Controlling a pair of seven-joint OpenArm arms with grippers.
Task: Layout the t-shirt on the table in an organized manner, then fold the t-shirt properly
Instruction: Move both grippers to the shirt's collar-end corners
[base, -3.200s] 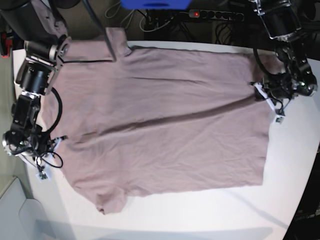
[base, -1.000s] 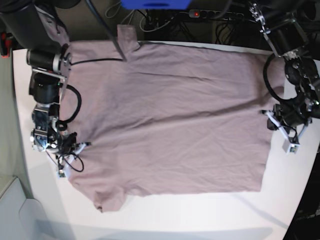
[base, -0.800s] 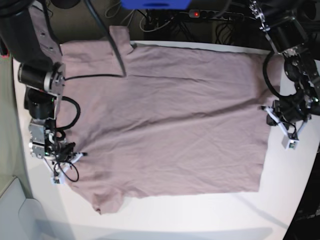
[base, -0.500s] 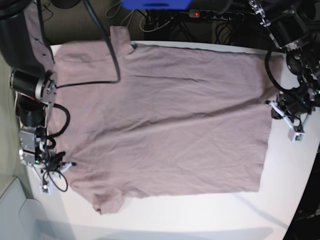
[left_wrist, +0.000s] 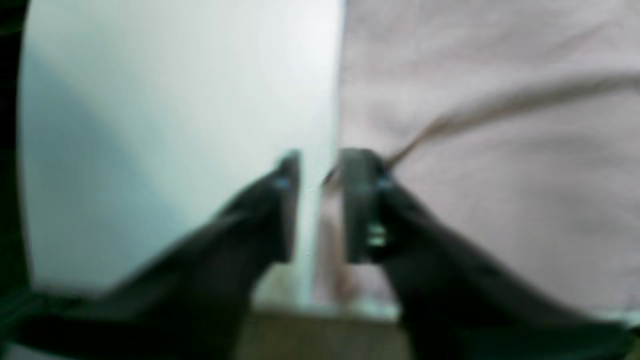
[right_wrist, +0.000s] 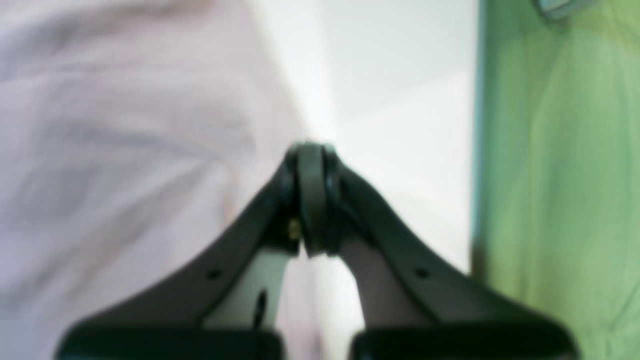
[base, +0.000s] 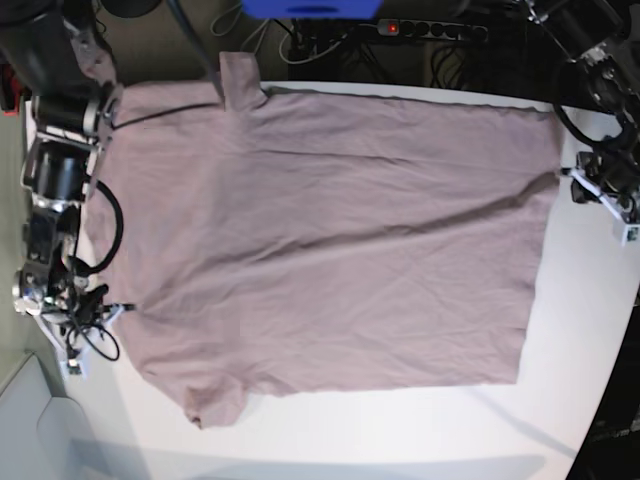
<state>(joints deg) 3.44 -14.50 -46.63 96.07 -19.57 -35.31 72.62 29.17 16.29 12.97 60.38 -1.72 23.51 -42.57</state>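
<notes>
Lying flat across the table (base: 420, 440), the t-shirt (base: 330, 240) is spreading out in one dusty mauve layer, its hem running down the base view's right side and its collar end sitting at that view's left. One short sleeve (base: 238, 80) is reaching over the table's far edge at the top; the other sleeve (base: 215, 400) is pointing toward the near edge at the bottom left. Shallow creases are crossing the chest diagonally.

Left gripper (left_wrist: 315, 205): sitting at the hem on the base view's right, its jaws are standing a little apart with a narrow gap between them. One finger (left_wrist: 362, 200) is resting over the cloth edge and the other is hanging over bare white table. Whether any fabric is caught between them cannot be told from the blurred wrist view.

Right gripper (right_wrist: 310, 195): sitting at the collar end on the base view's left, its jaws are pressing fully together. Mauve cloth is lying to one side of it and white table to the other; whether it is pinching the shirt's edge cannot be told.

Green surface (right_wrist: 560, 190): showing beyond the table edge in the right wrist view.

Power strip (base: 430, 30): lying behind the table's far edge among dark cables.
</notes>
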